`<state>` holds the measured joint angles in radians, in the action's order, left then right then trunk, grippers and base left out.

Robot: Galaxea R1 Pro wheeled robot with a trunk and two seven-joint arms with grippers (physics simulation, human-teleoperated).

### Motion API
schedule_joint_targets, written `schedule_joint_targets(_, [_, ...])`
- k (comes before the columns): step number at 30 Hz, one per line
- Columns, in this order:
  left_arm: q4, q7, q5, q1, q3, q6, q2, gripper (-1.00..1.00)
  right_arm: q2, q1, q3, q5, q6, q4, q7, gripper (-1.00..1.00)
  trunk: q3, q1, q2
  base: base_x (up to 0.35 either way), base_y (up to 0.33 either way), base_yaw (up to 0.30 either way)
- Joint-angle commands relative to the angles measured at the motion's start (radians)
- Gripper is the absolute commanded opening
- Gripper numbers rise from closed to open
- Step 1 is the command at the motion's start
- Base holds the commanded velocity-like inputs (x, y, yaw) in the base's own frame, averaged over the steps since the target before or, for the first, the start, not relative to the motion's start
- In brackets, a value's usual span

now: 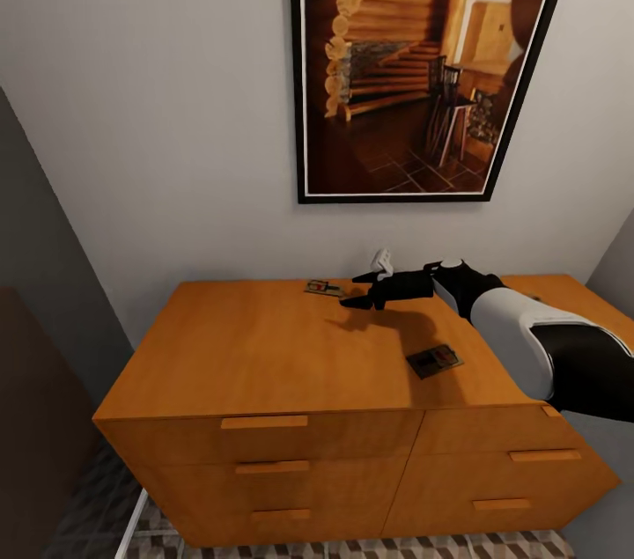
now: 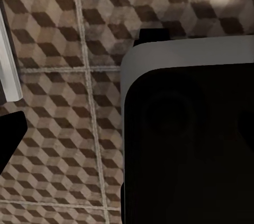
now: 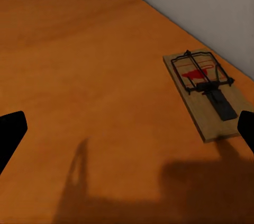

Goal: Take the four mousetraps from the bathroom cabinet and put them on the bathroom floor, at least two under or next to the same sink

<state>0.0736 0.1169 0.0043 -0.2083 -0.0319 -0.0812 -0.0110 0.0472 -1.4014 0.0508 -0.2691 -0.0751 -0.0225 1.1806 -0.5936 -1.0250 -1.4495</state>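
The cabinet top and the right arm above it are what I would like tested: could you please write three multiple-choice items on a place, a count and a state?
1. Where does the far mousetrap lie?
A. near the wall, at the cabinet top's back edge
B. in an open drawer
C. on the tiles

2. How many mousetraps lie on the cabinet top in the head view?
A. none
B. two
C. four

3. How are the right gripper's fingers?
A. shut on a trap
B. spread apart, holding nothing
C. shut on a handle

Answers: 1 A, the far mousetrap lies by the wall on the cabinet. 2 B, it and the near mousetrap. 3 B, the right gripper hovers open.
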Motion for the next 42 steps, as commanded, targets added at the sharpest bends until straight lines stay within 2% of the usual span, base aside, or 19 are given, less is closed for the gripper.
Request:
schedule_joint_targets(1, [0.005, 0.002, 0.000, -0.002, -0.003, -0.008, 0.000, 1.00, 0.000, 0.000, 0.004, -0.001, -0.008, 0.000, 0.001, 1.00, -0.001, 0.000, -0.001, 0.000, 0.000, 0.000])
schedule_joint_targets(42, [0.005, 0.000, 0.000, -0.002, -0.003, -0.008, 0.002, 1.00, -0.001, 0.002, 0.004, -0.001, -0.008, 0.000, -0.002, 1.00, -0.001, 0.000, -0.001, 0.025, 0.000, 0.000])
